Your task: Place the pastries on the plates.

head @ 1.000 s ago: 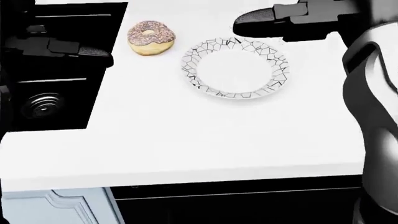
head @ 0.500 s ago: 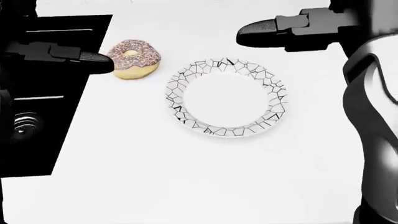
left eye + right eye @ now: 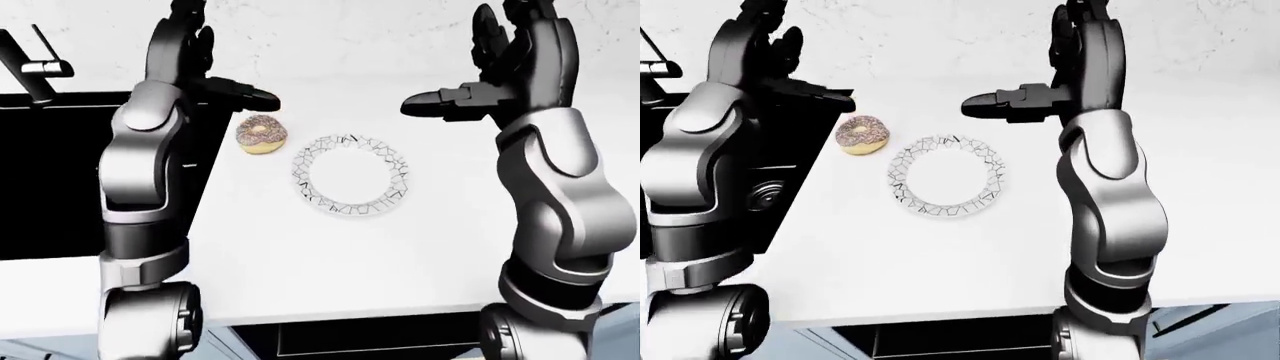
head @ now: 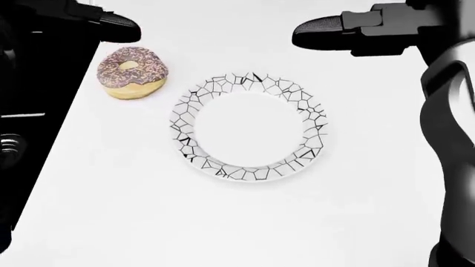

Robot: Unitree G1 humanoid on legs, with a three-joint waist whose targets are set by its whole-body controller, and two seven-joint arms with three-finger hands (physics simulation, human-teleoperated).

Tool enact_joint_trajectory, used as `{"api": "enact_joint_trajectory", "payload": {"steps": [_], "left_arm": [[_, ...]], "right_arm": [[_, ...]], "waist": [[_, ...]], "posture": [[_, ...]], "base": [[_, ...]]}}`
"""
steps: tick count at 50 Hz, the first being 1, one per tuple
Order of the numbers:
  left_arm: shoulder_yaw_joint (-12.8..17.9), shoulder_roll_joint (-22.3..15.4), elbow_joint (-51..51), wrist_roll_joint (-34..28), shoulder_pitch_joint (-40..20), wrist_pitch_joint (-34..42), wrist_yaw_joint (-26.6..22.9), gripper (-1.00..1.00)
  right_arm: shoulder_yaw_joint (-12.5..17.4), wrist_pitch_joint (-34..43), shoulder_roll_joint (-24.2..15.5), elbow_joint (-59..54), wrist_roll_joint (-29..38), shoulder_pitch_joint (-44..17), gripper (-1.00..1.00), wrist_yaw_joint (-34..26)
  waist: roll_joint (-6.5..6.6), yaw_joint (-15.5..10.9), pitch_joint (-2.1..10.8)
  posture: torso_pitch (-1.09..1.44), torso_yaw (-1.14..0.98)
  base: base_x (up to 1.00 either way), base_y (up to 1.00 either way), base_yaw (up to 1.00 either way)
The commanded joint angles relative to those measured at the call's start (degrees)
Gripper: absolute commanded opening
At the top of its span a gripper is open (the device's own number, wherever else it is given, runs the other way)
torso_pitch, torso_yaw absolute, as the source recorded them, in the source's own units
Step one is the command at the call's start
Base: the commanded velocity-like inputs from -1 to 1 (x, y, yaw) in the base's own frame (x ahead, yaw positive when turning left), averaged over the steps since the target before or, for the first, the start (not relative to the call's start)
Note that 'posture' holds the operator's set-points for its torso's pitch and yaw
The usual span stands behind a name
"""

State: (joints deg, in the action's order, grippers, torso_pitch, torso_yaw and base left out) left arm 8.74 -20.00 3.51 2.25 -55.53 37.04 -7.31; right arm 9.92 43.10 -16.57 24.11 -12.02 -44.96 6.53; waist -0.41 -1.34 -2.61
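Nearest thing on the white counter (image 4: 111, 222) is the plate (image 4: 249, 125) with the crackle-pattern rim, sitting bare, nothing on it yet. Just past it and to the left is the doughnut (image 4: 132, 72), chocolate icing with sprinkles, close to the plate's rim but not touching it, right by the edge of the black sink (image 3: 60, 187).

Both arms are up above all this. The left hand (image 3: 235, 94) hangs a bit farther than the doughnut, one finger poking out toward the right, holding nothing. The right hand (image 3: 450, 103) is out over the far right side of the plate, fingers stretched out flat, also carrying nothing.

So I'd say it's in the reach stage, nothing grabbed so far. Next move probably needs the left hand to drop down over the doughnut, close round it, then shift it a short way right onto the plate.

Compared with half a second ago, the whole head view has slid: plate and doughnut sit lower and bigger, so the camera moved in, not the objects. The left fingertip was beside the doughnut then; now it's beyond it.
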Motion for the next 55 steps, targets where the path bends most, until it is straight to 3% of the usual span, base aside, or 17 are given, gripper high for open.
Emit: {"api": "enact_joint_trajectory", "payload": {"steps": [1,8,16,25,41,55], "left_arm": [[0.0,-1.3,5.1,-0.3,-4.7,-6.4,-1.7,1.0],[-1.2,-2.2,32.8,-4.0,-12.9,-23.4,-5.2,1.0],[-0.5,-3.1,57.7,-5.9,-19.8,-37.8,-3.9,1.0],[-0.8,-2.6,65.2,-7.6,-21.1,-40.0,-2.9,1.0],[-1.7,-0.8,66.3,-10.2,-18.7,-40.3,-6.5,1.0],[-2.4,-0.2,67.4,-14.6,-16.9,-41.7,-4.8,1.0]], "right_arm": [[0.8,-1.0,-0.7,1.8,-0.2,-1.7,1.0,0.3],[1.4,0.4,-1.2,3.7,-1.3,-1.2,1.0,0.8],[1.6,1.4,-1.8,4.9,-1.7,-0.9,1.0,1.3],[2.1,2.4,-2.7,5.6,-2.3,-0.9,1.0,1.4],[2.4,2.6,-3.0,6.6,-2.4,0.5,1.0,1.3],[2.8,2.9,-2.9,7.9,-2.7,1.9,1.0,1.3]], "waist": [[-0.06,0.1,1.41],[-0.19,0.1,1.96],[-0.48,0.5,2.43],[-0.59,0.7,2.63],[-0.58,0.8,2.65],[-0.67,0.8,2.71]], "posture": [[0.0,0.0],[0.0,0.0],[0.0,0.0],[0.0,0.0],[0.0,0.0],[0.0,0.0]], "base": [[0.0,0.0,0.0],[0.0,0.0,0.0],[0.0,0.0,0.0],[0.0,0.0,0.0],[0.0,0.0,0.0],[0.0,0.0,0.0]]}}
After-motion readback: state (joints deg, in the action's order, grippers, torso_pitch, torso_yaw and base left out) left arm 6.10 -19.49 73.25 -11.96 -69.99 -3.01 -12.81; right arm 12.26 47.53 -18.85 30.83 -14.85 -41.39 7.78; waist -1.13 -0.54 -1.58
